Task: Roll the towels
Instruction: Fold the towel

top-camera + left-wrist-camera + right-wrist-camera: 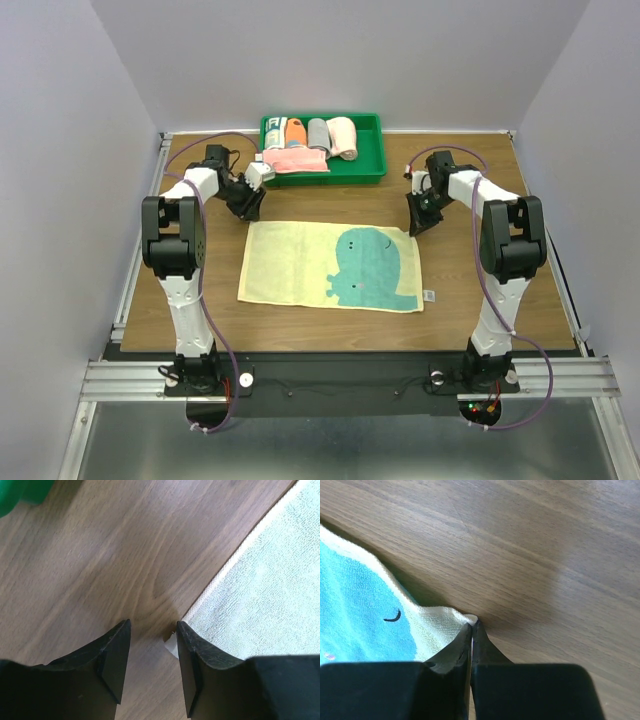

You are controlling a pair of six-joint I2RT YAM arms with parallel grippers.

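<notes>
Pale yellow with a teal figure, the towel [330, 267] lies flat in the middle of the table [474, 294]. Our right gripper [471, 625] is pinched closed on its far right corner. Our left gripper [152, 627] stands with jaws apart over the far left corner, holding nothing. Behind, we see a green tray [374, 160] with a rolled peach towel [343, 137], a grey roll [318, 133] and a folded pink cloth [297, 161]

You have flat towel [330, 267] centred on table [474, 294] | tray [370, 152] behind it | rolled towels [343, 137] in tray
</notes>
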